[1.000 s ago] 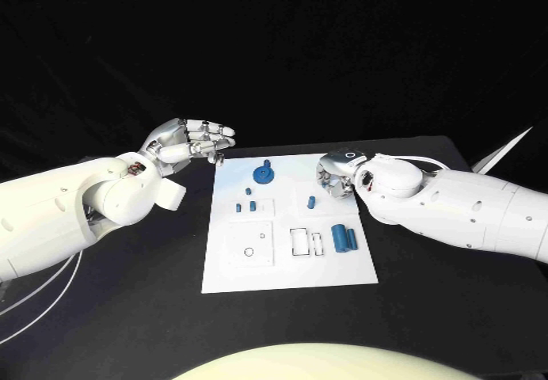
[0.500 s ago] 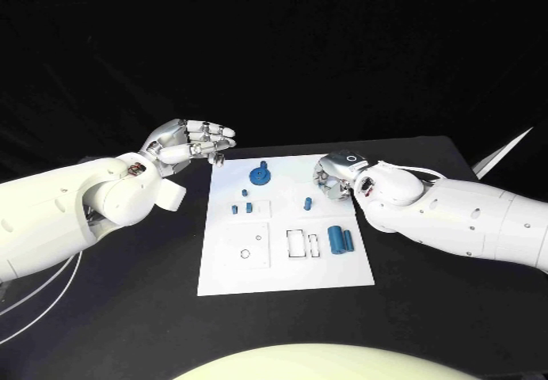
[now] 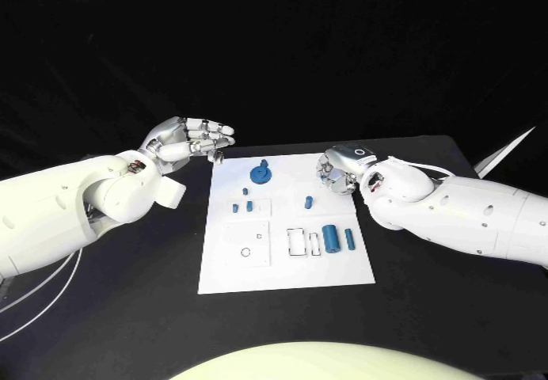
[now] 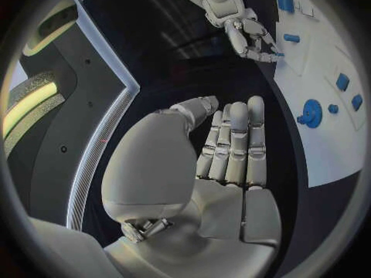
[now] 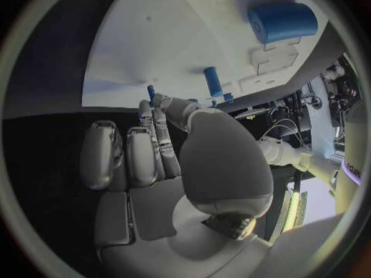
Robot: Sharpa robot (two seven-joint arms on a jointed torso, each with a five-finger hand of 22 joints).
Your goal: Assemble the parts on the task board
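Your left hand hovers empty, fingers apart, off the task board's far corner. Your right hand is holding a small blue peg.

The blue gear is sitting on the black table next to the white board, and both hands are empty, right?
Not quite. The head view shows the blue gear lying on the white board itself, near its far edge, not on the black table. Only the left hand is empty; the right holds a small blue peg.
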